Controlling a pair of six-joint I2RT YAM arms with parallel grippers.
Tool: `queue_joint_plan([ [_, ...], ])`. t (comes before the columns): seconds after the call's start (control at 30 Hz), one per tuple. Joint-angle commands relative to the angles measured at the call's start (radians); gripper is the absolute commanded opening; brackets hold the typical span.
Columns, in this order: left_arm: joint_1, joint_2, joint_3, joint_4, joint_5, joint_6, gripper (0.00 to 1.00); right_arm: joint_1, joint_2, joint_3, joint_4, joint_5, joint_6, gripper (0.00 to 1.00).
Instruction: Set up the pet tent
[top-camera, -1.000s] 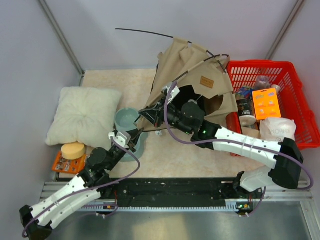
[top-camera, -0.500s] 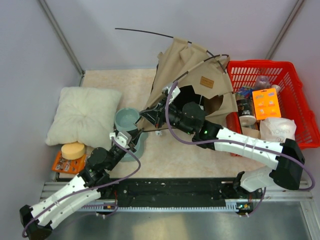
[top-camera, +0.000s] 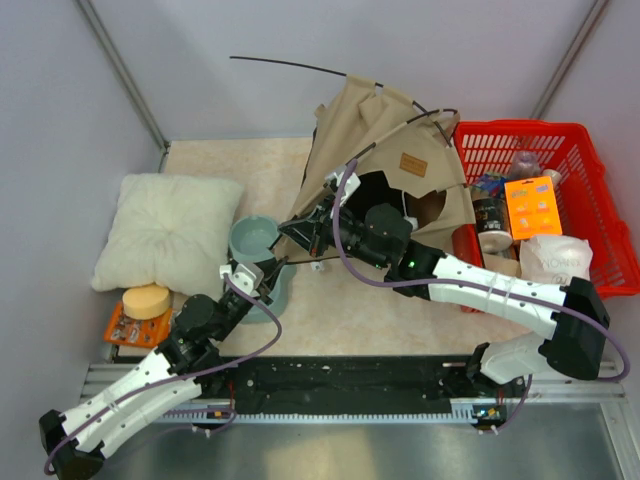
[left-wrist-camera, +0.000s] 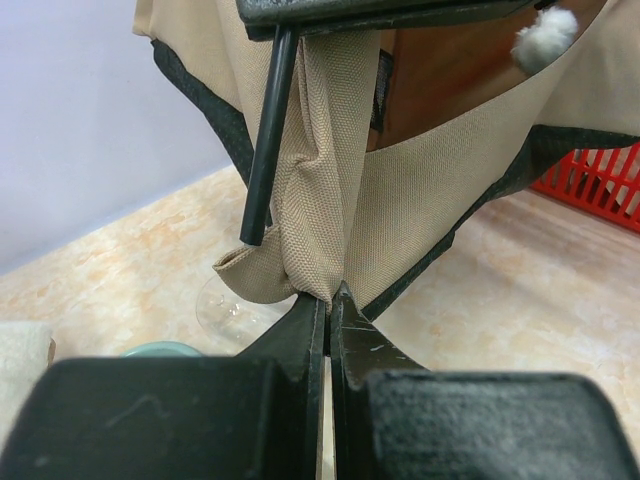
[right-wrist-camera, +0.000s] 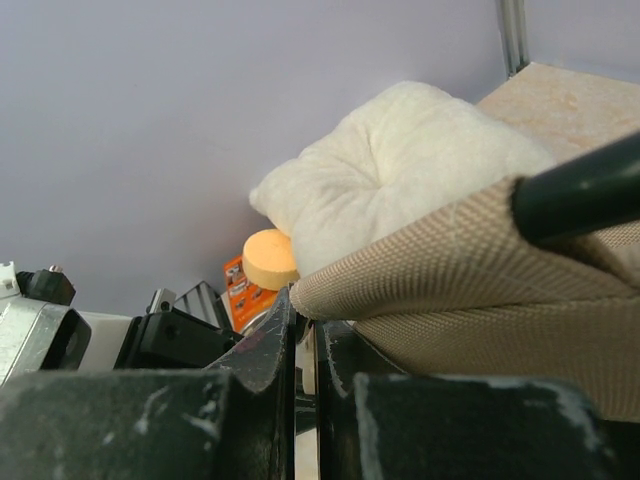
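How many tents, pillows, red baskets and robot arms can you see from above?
Tents: 1, the tan pet tent
Pillows: 1, the cream pillow
Red baskets: 1, the red basket
Robot arms: 2, the left arm and the right arm
Total: 5

I see the pet tent (top-camera: 385, 135) half-raised toward the back of the surface (top-camera: 340, 300) — tan fabric slumped and creased, dark-lined doorway (top-camera: 372, 186) facing me, brown label (top-camera: 413, 164) above it, one black pole (top-camera: 290, 66) jutting out left.
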Motion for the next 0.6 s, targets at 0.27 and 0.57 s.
queue_joint_plan([
  [0.27, 0.008, 0.013, -0.018, -0.206, -0.081, 0.031, 0.0, -0.078, -0.033, 0.052, 0.168, 0.201, -0.056, 0.0],
  [0.57, 0.008, 0.017, -0.015, -0.204, -0.094, 0.034, 0.0, -0.079, -0.033, 0.043, 0.139, 0.192, -0.064, 0.0],
])
